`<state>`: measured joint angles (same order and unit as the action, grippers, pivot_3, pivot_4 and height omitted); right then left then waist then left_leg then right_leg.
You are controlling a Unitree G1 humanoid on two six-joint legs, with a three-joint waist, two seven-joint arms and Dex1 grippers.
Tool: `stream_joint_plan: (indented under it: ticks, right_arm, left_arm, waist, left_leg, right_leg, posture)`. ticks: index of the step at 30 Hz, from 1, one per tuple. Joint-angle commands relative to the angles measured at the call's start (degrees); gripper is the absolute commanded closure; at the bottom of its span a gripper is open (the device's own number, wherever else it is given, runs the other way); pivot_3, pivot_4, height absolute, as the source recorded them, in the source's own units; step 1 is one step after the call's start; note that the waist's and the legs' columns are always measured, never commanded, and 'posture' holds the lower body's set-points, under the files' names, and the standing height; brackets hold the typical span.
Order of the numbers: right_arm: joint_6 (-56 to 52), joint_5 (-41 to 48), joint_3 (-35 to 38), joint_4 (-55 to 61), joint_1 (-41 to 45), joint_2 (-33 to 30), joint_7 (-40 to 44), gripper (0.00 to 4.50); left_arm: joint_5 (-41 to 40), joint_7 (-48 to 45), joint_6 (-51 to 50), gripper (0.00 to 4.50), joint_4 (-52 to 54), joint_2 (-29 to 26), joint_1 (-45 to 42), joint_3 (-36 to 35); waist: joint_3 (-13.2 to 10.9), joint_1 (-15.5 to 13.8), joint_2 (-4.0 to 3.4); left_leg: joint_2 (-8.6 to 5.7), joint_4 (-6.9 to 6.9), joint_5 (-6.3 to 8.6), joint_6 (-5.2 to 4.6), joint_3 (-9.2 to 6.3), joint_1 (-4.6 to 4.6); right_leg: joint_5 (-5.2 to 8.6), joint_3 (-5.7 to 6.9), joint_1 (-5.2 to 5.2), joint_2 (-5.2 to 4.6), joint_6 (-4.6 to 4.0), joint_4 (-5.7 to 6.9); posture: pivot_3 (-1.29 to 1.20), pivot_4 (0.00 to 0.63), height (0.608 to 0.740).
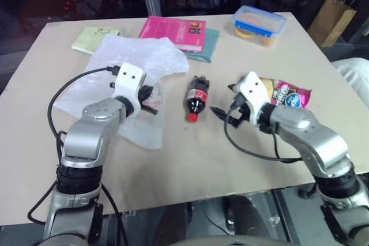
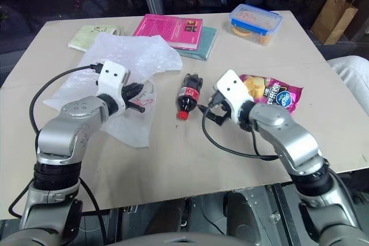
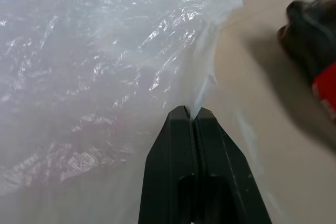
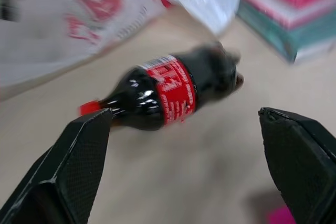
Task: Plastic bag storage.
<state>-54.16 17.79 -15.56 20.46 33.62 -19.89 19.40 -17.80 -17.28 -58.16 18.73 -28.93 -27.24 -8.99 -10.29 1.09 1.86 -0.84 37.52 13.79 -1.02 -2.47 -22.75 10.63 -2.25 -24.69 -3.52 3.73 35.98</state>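
On the bench (image 1: 190, 165), in the head views, the plastic bag (image 1: 135, 61) lies crumpled at about ten o'clock from the centre, with the left end effector (image 1: 151, 103) at its near right edge. A cola bottle (image 1: 196, 97) lies at the middle, red cap toward the robot. The right end effector (image 1: 222, 116) hovers just right of the cap, beside a magenta chips packet (image 1: 288, 95). At one o'clock a blue-lidded clear box (image 1: 259, 25) holds something yellowish. A pink book (image 1: 173, 31) rests on a teal one at twelve.

In the left wrist view, the fingers (image 3: 173, 166) are pressed together, pinching a fold of the bag's film.

In the right wrist view, the black fingers (image 4: 79, 156) stand wide apart, holding nothing, the bottle lying beyond them.
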Motion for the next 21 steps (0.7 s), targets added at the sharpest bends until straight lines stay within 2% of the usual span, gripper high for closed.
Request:
stream_joint_plan:
  ticks: [1,4,6,11,17,21]
  right_arm:
    - [-7.5,-1.0,0.5,-4.9,5.2,5.8,-4.3,0.0]
    - [-12.2,2.3,4.8,-10.3,9.1,13.5,-5.0,0.0]
    - [-13.4,2.6,6.3,-11.4,10.4,16.0,-5.7,0.0]
    - [-18.5,1.8,14.8,-17.5,14.7,25.0,-13.3,0.0]
    - [-13.8,-3.4,13.4,-32.5,20.0,29.7,-18.9,0.0]
    - [-8.4,-4.6,12.0,-41.3,21.8,30.4,-19.1,0.0]
  left_arm:
    - [-4.2,1.8,-3.9,4.48,4.9,2.3,-2.8,-6.8]
    - [-10.6,0.8,-7.8,4.48,7.0,3.8,-4.5,-14.5]
    - [-13.2,0.6,-9.9,4.48,8.0,3.6,-5.1,-17.7]
    - [-15.9,1.0,-12.3,4.48,9.2,1.0,-4.6,-19.6]
    - [-17.8,2.7,-13.6,4.48,9.2,1.2,-6.4,-20.7]
    - [-19.3,2.6,-14.4,4.48,9.4,0.0,-6.7,-21.5]
  waist:
    - [0.0,-0.1,0.0]
    - [0.0,-0.1,0.0]
    - [0.0,0.0,-0.01]
    - [0.0,0.0,-0.03]
    - [0.0,0.2,-0.06]
    - [0.1,0.3,-0.13]
  left_leg:
    - [-0.01,0.0,0.0,0.0,-0.02,-0.01]
    - [-0.04,0.0,0.0,0.01,-0.11,-0.04]
    - [-0.08,-0.01,0.0,0.01,-0.4,-0.05]
    - [-0.14,-0.09,0.0,0.03,-0.49,-0.05]
    - [-0.21,-0.13,-0.03,0.1,-0.51,-0.03]
    - [-0.25,-0.16,-0.11,0.23,-0.45,0.0]
  right_leg:
    - [0.0,0.01,0.0,-0.01,-0.01,0.0]
    - [-0.01,0.01,-0.01,-0.01,-0.02,0.0]
    - [-0.03,0.04,-0.02,-0.04,-0.05,0.0]
    - [-0.03,0.1,-0.04,-0.05,-0.05,0.02]
    - [-0.04,0.13,-0.04,-0.06,-0.07,0.06]
    - [-0.04,0.21,0.01,-0.07,-0.07,0.05]
  posture:
    - [0.0,0.15,0.74]
    - [0.0,0.15,0.74]
    - [0.0,0.15,0.74]
    - [0.0,0.15,0.74]
    - [0.0,0.15,0.74]
    - [0.0,0.15,0.74]
